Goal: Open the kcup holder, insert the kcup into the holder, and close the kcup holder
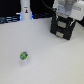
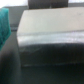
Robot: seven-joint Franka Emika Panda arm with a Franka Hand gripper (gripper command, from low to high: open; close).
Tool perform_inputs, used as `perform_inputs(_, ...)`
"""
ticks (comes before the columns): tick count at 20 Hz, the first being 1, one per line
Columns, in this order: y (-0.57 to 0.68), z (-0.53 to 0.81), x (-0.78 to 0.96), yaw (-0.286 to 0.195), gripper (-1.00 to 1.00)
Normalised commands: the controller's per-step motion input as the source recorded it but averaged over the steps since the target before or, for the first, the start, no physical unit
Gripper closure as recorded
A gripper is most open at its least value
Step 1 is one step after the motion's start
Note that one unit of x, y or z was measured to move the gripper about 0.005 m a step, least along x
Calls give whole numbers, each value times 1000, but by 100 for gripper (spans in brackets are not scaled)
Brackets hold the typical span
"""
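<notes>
Item: kcup (image 1: 23,56), small, judged light, rigid-sided, prone to rolling; best taken across its round wall. Located on the surface (image 1: 50,60), well apart from the pincer (image 1: 61,31). Pincer state: cannot be told. Kcup holder: not clearly identified.

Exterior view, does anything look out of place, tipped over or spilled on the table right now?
Nothing looks spilled or damaged. The kcup sits alone on the white table, well apart from the gripper near the far edge. A white column stands upright at the back.
</notes>
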Motion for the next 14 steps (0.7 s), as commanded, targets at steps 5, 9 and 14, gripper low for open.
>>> perform_inputs(5,2,-62,-323,0,-100)
perform_inputs(9,50,-189,-315,-8,-100)
perform_inputs(14,42,-65,-192,-9,100)
